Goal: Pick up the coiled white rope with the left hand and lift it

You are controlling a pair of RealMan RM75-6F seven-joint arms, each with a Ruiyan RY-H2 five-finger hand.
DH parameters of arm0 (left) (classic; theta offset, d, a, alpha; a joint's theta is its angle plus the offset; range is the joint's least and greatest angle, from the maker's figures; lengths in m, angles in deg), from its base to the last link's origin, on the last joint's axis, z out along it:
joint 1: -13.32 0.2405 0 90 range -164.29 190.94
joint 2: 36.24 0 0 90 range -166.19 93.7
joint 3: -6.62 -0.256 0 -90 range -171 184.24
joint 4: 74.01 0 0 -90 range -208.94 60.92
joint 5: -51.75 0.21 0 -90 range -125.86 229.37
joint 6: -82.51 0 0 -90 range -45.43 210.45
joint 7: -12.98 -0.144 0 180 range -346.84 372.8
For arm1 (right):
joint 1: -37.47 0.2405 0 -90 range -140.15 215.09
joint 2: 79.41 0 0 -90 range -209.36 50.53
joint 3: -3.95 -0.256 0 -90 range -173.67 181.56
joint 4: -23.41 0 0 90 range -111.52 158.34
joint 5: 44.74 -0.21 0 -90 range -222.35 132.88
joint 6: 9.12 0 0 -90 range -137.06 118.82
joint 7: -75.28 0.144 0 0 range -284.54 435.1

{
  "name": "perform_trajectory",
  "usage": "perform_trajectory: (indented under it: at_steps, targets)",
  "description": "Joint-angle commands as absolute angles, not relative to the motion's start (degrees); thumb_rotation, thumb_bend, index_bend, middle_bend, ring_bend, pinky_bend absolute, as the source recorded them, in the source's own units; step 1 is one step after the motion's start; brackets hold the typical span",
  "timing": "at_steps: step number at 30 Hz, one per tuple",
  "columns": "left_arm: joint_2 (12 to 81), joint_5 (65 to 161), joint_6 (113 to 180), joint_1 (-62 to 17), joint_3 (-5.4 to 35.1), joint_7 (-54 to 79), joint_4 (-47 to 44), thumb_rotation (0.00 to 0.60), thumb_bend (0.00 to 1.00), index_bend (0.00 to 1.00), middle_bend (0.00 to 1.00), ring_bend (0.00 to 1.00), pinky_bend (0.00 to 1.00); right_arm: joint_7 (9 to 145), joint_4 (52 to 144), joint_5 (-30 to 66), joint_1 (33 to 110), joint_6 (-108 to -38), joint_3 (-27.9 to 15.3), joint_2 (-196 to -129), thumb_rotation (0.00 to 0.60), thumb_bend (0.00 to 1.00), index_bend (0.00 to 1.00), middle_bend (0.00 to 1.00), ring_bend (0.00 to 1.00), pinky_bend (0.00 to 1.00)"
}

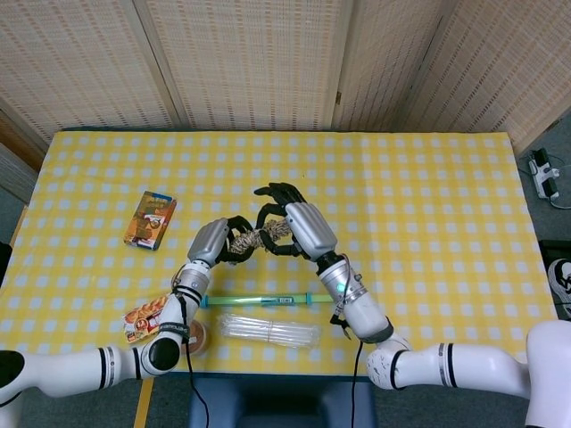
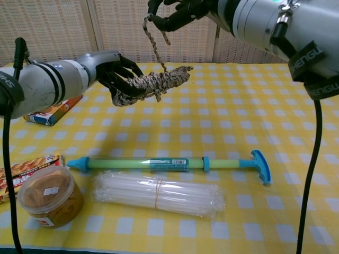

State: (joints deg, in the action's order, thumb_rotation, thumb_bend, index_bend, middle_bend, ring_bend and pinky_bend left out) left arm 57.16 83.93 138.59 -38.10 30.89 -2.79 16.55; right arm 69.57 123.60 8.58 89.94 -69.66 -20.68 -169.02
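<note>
Both hands hold the rope (image 2: 153,83); a tub (image 2: 50,197) holds brown stuff.

Your coiled rope (image 2: 151,84) is a mottled white-and-tan bundle, held clear of the table in the upper left-centre of the chest view. It lies roughly level, with one loose strand running up towards the top edge.

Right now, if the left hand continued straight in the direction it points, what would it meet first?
Probably the table. The left hand grips the rope and points right and slightly down, below the right hand, which holds the rope's loose end just above and beyond it. Depth between them is unclear.
</note>
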Motion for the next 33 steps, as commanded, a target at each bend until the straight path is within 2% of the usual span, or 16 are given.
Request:
perform_trajectory:
  at_steps: [1,6,13,17,23,33]
  targets:
    - [56.4,85.4,137.3,-37.7,31.1,-0.6,17.7,0.6,0.56,0.71,0.69,0.64,0.66,68.9,121.5,7.4,91.2,-69.9,-21.5,-170.5,0.6,0.61,0.64,0.21,0.08,0.0]
    - [55.1,87.1,133.9,-36.7,31.3,4.4,19.6,0.6,0.56,0.71,0.69,0.64,0.66,70.5,120.7,7.6,91.6,-68.1,-21.7,-170.7,0.6,0.61,0.64,0.21,0.09,0.0]
    - [56.0,84.3,135.8,-37.9,31.6,3.8,18.4,0.6,0.56,0.71,0.69,0.64,0.66,72.3,123.2,11.0,90.7,-67.6,-20.1,-170.1,0.6,0.62,0.64,0.21,0.08,0.0]
    - [55.8,78.2,136.1,-38.4,34.0,5.3,18.0,0.6,0.57,0.71,0.69,0.65,0.66,72.5,126.5,15.8,88.5,-69.5,-17.5,-168.7,0.6,0.62,0.64,0.21,0.08,0.0]
    - [53.0,72.7,133.0,-36.1,39.1,13.1,19.8,0.6,0.57,0.71,0.69,0.65,0.66,74.2,128.0,20.5,84.8,-72.9,-14.7,-167.1,0.6,0.62,0.65,0.2,0.08,0.0]
    - [48.9,76.8,130.6,-30.5,45.1,25.9,25.0,0.6,0.58,0.71,0.69,0.65,0.66,77.6,125.8,22.3,80.9,-76.0,-13.3,-167.4,0.6,0.62,0.66,0.18,0.07,0.0]
